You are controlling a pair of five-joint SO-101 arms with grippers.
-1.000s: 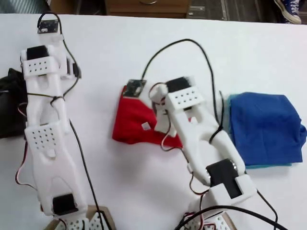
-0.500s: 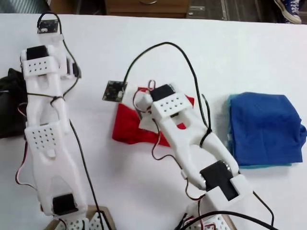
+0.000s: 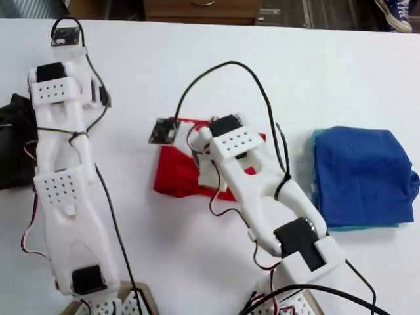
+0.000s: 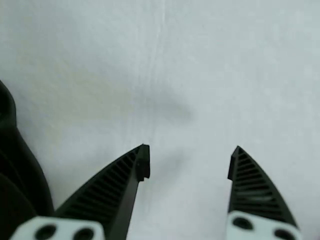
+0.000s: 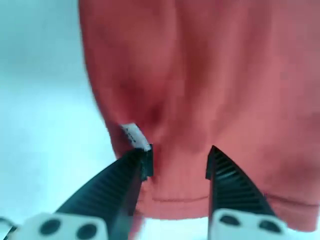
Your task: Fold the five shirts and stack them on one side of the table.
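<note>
A crumpled red shirt (image 3: 176,174) lies mid-table, partly under my right arm (image 3: 237,143). In the right wrist view my right gripper (image 5: 177,162) is open just over the red shirt (image 5: 200,75), its tips close to the fabric near the hem. A small white tag (image 5: 134,136) sits by one fingertip. A folded blue shirt (image 3: 359,172) rests on a teal one (image 3: 315,190) at the right side. A black shirt (image 3: 14,141) is bunched at the left edge. My left gripper (image 4: 190,162) stands open over bare white table, with the black shirt (image 4: 12,180) beside it.
The left arm (image 3: 62,177) lies along the table's left side from the near edge toward the far edge. Black cables (image 3: 256,82) arc above the right arm. The white table (image 3: 197,249) has free room at the back and between the arms.
My right arm swung left over the red shirt, then eased slightly back toward the right. The left arm and the blue stack have not moved.
</note>
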